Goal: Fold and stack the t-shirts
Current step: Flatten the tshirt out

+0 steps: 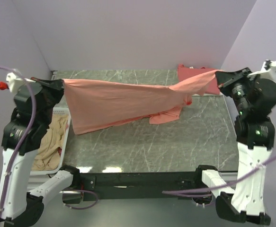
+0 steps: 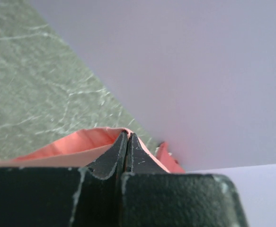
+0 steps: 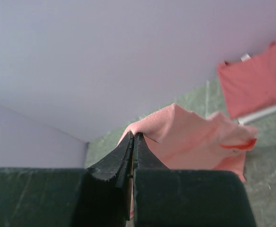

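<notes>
Salmon-orange t-shirt (image 1: 114,101) hangs stretched across the tabletop (image 1: 152,146), held up at both ends. The left end effector (image 1: 62,84) is closed on one edge of it at the left side of the tabletop. In the left wrist view the two black fingers (image 2: 110,158) are pressed together with pink cloth pinched at their tips. The right end effector (image 1: 219,75) is closed on the other end at the far right. The right wrist view shows its fingers clamped shut on a bunched fold of the same shirt. Between the two, the cloth sags. Its lower edge and one sleeve touch the tabletop near the middle, slightly right of centre.

A coral-red t-shirt (image 1: 190,72) lies flat at the back right corner of the tabletop, partly behind the raised cloth. A pale tan t-shirt (image 1: 50,142) lies crumpled in the white basket (image 1: 66,135) just beside the left edge of the tabletop, partly hidden by the left arm.
</notes>
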Controlling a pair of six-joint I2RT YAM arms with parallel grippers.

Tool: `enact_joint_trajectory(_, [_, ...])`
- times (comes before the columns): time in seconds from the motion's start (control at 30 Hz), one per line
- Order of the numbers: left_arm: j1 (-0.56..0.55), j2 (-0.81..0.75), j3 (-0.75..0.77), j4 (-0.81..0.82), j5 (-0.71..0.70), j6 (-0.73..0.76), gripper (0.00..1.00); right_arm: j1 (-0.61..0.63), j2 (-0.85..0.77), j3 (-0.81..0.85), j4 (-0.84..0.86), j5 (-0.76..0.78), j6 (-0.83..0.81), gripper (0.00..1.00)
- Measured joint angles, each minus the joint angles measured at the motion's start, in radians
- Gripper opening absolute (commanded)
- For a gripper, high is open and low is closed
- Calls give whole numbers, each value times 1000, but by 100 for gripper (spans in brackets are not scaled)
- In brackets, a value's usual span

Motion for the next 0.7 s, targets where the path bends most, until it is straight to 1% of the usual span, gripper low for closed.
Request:
enact_joint_trajectory(0.27, [0,-119,85,-49,0,39,1,0,-113,189,-97,-5,-16,0])
enact_joint_trajectory(0.43, [0,-140,158,-45,-11,61,1,-1,-118,322,-111,-5,-23,0])
enact_joint_trajectory(0.53, [0,-121,159,-21,-18,71,1,-3,-100,329,-63,-39,-23,0])
enact_joint_trajectory(0.63, [0,-65,125,54,-21,81,1,-3,-51,269,31,-82,-18,0])
enact_joint_trajectory(0.7, [7,3,85,126,-20,85,1,-3,26,216,104,-113,-10,0])
